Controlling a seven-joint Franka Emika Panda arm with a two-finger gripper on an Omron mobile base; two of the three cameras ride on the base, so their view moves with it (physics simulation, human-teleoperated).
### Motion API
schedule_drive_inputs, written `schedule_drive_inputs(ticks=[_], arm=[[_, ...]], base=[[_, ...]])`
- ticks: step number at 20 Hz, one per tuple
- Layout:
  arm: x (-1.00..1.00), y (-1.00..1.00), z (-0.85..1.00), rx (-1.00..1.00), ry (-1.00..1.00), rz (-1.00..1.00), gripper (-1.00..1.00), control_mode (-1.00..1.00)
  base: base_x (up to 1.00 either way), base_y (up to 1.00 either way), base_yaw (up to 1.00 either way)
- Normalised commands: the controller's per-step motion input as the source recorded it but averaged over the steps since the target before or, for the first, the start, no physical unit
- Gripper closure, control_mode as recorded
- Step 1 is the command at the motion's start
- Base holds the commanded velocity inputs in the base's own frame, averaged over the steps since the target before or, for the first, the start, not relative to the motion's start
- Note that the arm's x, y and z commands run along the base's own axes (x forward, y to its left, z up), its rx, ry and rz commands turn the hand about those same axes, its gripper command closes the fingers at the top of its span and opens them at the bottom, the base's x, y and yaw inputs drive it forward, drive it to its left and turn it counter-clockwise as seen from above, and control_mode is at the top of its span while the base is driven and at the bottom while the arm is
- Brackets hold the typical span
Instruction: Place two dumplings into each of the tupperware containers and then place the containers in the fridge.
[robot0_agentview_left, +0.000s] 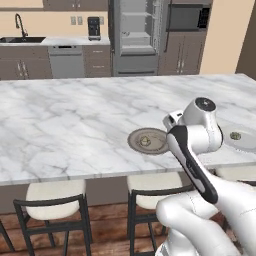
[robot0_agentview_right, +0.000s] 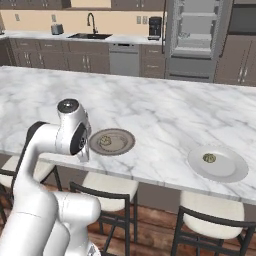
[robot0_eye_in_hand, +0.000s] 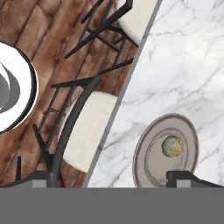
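One dumpling lies on grey plate near tabletop edge; second dumpling on white plate, well apart. Gripper wide open, empty, above the edge. Step: first pick; next, centre over dumpling, descend.

White marble island, cushioned stools on wood floor, brown cabinets behind.

Camera setup: two base views, one hand view.
Both base views look forward and down across the marble island toward the fridge; the hand view looks steeply down, close over the island's near edge and grey plate.
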Motion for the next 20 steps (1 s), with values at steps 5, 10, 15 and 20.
schedule_drive_inputs(ticks=[5, 10, 15, 20], arm=[[0.98, -0.11, 0.0, -0.1, 0.04, 0.32, -1.0, -1.0], [1.0, -0.1, -0.08, -0.18, 0.29, 0.42, -1.0, -1.0], [0.72, 0.12, -0.39, -0.18, 0.14, 0.12, -1.0, -1.0], [0.21, 0.16, -0.74, -0.04, -0.14, 0.0, -1.0, -1.0]], base=[[0.0, 0.0, 0.0], [0.0, 0.0, 0.0], [0.0, 0.0, 0.0], [0.0, 0.0, 0.0]])
